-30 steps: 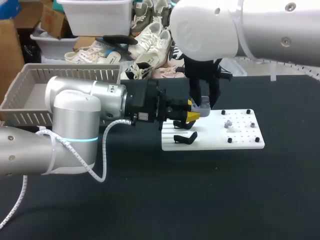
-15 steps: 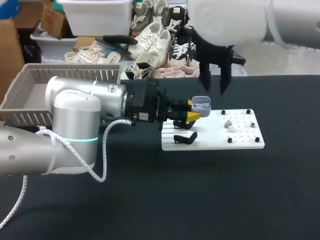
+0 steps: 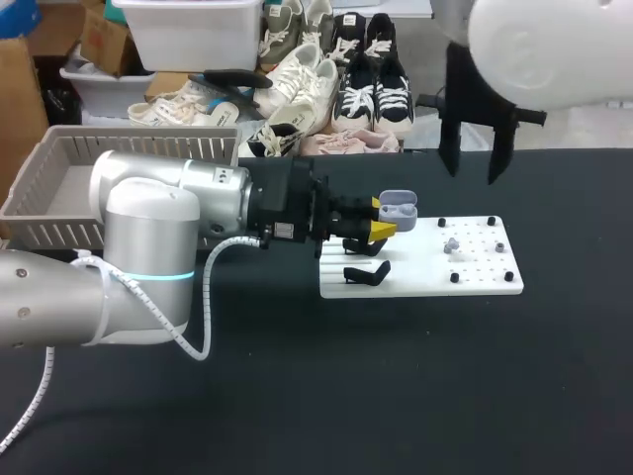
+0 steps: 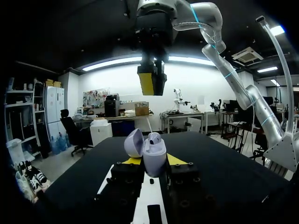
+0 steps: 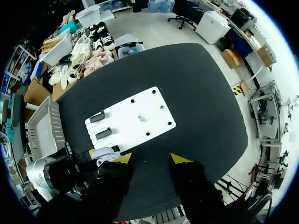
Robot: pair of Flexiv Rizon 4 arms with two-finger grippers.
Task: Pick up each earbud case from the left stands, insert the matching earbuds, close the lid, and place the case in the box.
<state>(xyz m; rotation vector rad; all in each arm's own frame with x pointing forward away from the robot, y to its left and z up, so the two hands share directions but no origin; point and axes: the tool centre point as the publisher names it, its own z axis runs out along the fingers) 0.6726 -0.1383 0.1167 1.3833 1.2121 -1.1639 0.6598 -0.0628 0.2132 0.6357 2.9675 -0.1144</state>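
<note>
Closed from two sides on the earbud case [image 4: 154, 157], the left gripper [image 4: 154, 162] has one yellow tip against each flank of the pale lavender shell. The case sits upright between the fingers with its lid [image 4: 134, 142] swung back, and one earbud [image 4: 154, 138] shows in the open top.

From the head view, the left gripper [image 3: 382, 219] holds the case [image 3: 398, 207] just over the white board [image 3: 425, 269], at the end that carries the two black stands [image 3: 366, 272]. Both stands are bare. Toward the middle of the board, among its black pegs, lies a loose grey earbud [image 3: 451, 243]. A second small grey bit sits nearer the board's far end, too small to tell what it is.

The right gripper [image 3: 475, 163] hangs high above and behind the peg end of the board, fingers pointing down, spread part way apart and holding nothing. Its own camera looks straight down past its yellow tips [image 5: 151, 158] onto the whole board [image 5: 154, 109], with the stands [image 5: 103, 133] at one end and the loose earbud [image 5: 140, 118] near the centre. The held case [image 5: 103, 154] shows just off the board's stand end.

A grey basket [image 3: 59, 188] stands on the table well apart from the board, beyond its stand end.
</note>
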